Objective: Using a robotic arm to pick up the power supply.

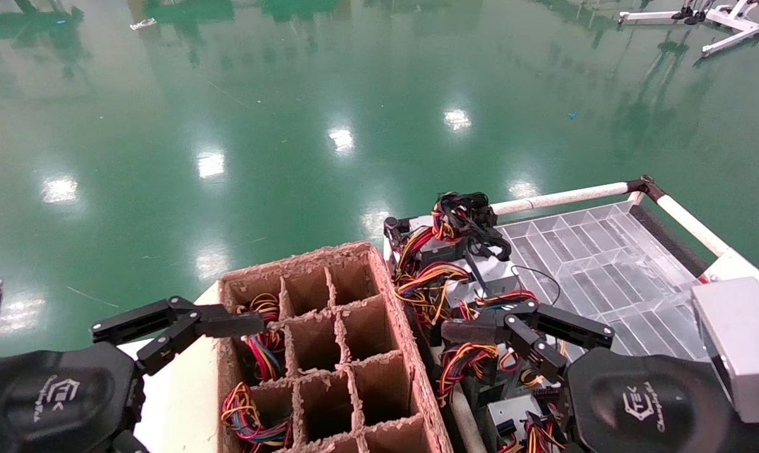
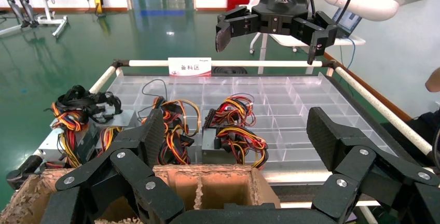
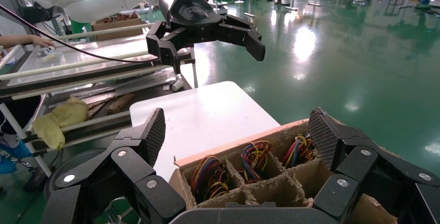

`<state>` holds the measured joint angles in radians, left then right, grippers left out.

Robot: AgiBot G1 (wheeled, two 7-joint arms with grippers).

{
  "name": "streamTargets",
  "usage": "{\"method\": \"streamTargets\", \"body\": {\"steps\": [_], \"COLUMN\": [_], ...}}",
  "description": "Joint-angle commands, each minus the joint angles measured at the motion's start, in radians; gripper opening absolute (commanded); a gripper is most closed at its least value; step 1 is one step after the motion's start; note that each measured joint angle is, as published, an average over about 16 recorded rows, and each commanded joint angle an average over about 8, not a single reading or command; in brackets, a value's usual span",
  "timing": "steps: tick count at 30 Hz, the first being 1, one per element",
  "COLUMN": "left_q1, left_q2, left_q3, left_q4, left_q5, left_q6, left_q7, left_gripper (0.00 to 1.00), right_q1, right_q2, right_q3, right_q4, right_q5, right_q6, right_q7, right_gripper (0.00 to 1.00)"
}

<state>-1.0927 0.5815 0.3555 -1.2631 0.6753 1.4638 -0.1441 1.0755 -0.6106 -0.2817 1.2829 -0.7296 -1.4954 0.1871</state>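
Several silver-grey power supplies (image 1: 496, 274) with red, yellow and orange wire bundles lie on the near-left part of a cart's clear tray (image 1: 599, 264). One power supply (image 2: 210, 142) sits just beyond the cardboard box. My right gripper (image 3: 238, 130) hangs open and empty above them, its finger (image 1: 473, 330) pointing toward the box. My left gripper (image 2: 236, 130) is open and empty too, its finger (image 1: 228, 325) at the box's left edge. The two grippers face each other across the box. Each one's near finger is hidden in the head view.
A brown cardboard divider box (image 1: 329, 340) stands on a white table (image 1: 178, 402) between the arms; its left cells hold wire bundles (image 3: 254, 156). The cart has white rails (image 1: 561, 198) and a label sign (image 2: 189, 67). Green floor lies beyond.
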Motion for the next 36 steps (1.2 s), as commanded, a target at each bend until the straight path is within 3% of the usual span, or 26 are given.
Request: {"method": "streamTargets", "body": {"steps": [1, 12, 13, 20, 21, 36], "left_q1": [0.0, 0.0, 0.0, 0.0, 0.0, 0.0], "left_q2": [0.0, 0.0, 0.0, 0.0, 0.0, 0.0], "left_q3": [0.0, 0.0, 0.0, 0.0, 0.0, 0.0], "left_q4": [0.0, 0.0, 0.0, 0.0, 0.0, 0.0], "left_q5": [0.0, 0.0, 0.0, 0.0, 0.0, 0.0], "left_q6": [0.0, 0.0, 0.0, 0.0, 0.0, 0.0], "left_q7": [0.0, 0.0, 0.0, 0.0, 0.0, 0.0], "left_gripper": [1.0, 1.0, 0.95, 0.08, 0.0, 0.0], "right_q1": [0.0, 0.0, 0.0, 0.0, 0.0, 0.0], "right_q2": [0.0, 0.0, 0.0, 0.0, 0.0, 0.0], "right_q3": [0.0, 0.0, 0.0, 0.0, 0.0, 0.0], "right_q4": [0.0, 0.0, 0.0, 0.0, 0.0, 0.0], "right_q5": [0.0, 0.0, 0.0, 0.0, 0.0, 0.0], "right_q6": [0.0, 0.0, 0.0, 0.0, 0.0, 0.0], "right_q7": [0.0, 0.0, 0.0, 0.0, 0.0, 0.0], "right_gripper": [1.0, 1.0, 1.0, 1.0, 1.0, 1.0]}}
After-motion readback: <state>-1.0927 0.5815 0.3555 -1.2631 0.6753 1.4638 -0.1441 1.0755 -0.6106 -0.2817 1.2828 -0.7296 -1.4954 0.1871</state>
